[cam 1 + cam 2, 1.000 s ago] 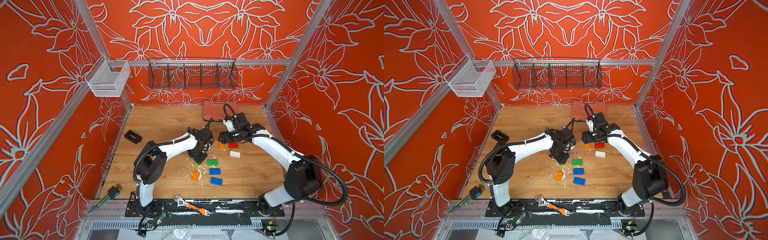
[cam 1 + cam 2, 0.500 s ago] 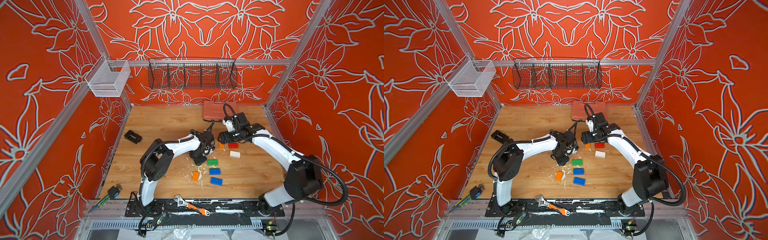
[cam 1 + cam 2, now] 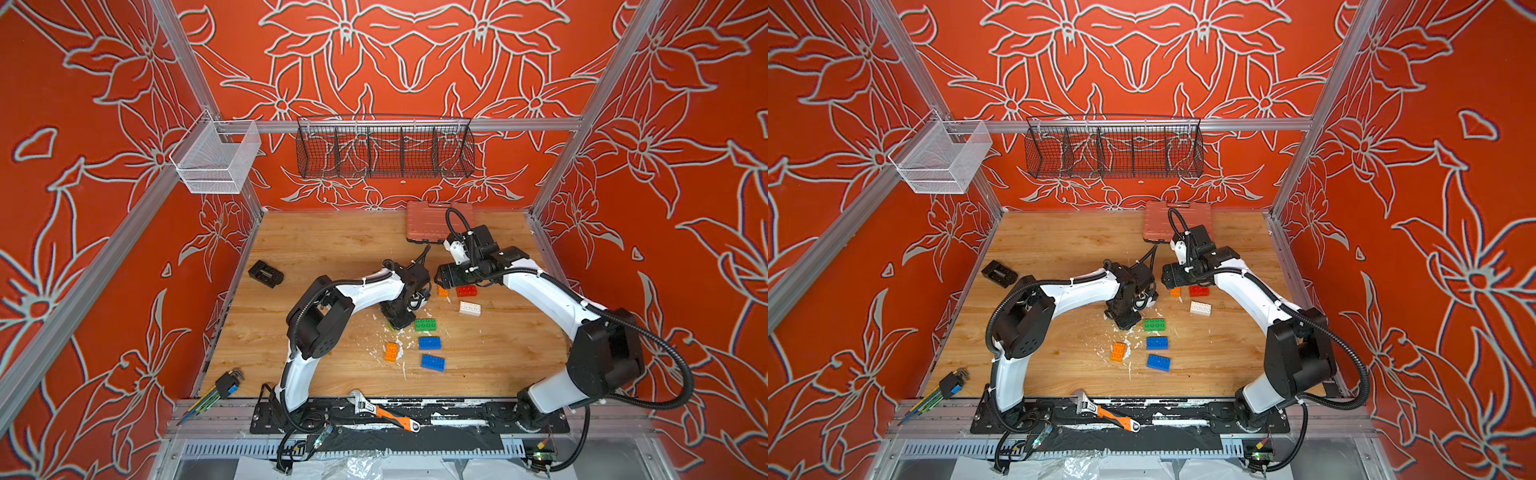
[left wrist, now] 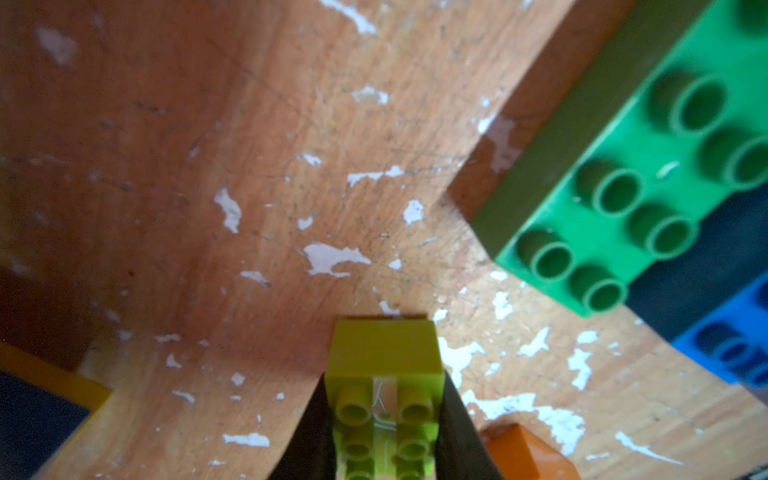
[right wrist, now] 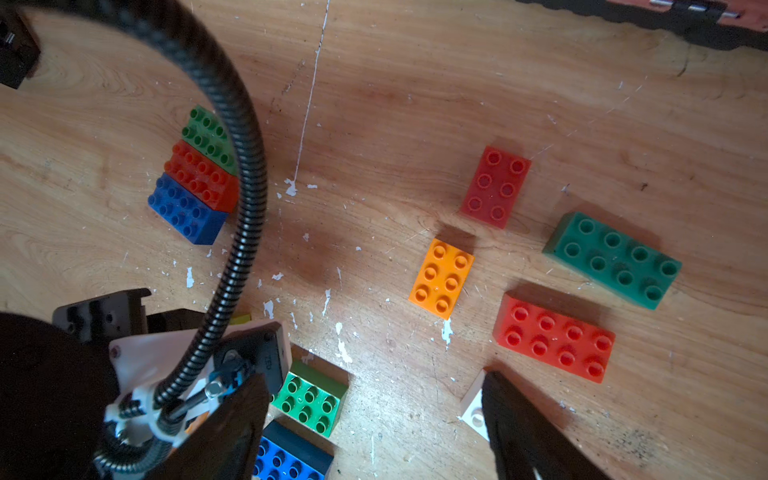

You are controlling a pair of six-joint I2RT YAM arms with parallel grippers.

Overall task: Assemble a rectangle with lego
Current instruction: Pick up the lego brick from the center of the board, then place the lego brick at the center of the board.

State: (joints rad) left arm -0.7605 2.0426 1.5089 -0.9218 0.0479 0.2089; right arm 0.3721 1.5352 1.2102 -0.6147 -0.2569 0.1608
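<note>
In the left wrist view my left gripper [image 4: 386, 388] is shut on a lime lego brick [image 4: 384, 357], one black finger pressed on each long side, low over the wood. In both top views this gripper [image 3: 398, 321] sits just left of a green brick [image 3: 425, 324]. Two blue bricks [image 3: 429, 343] and an orange one [image 3: 392, 351] lie nearer the front. My right gripper [image 5: 372, 380] is open with nothing between its fingers. It hovers by an orange brick [image 5: 441, 277], red bricks [image 5: 555, 337], a dark green brick [image 5: 613, 259] and a white brick [image 3: 470, 308]. A joined green-red-blue row [image 5: 195, 174] lies further off.
A salmon tool case [image 3: 428, 222] lies at the back of the table, close behind the right wrist. A small black block [image 3: 266, 273] sits at the left edge. A wrench [image 3: 382, 413] and hex keys [image 3: 220, 388] lie at the front rail. Wire baskets [image 3: 384, 147] hang on the back wall.
My left gripper has closed onto the lime brick, and the left arm's elbow has swung right. The right arm has stayed where it was, still open.
</note>
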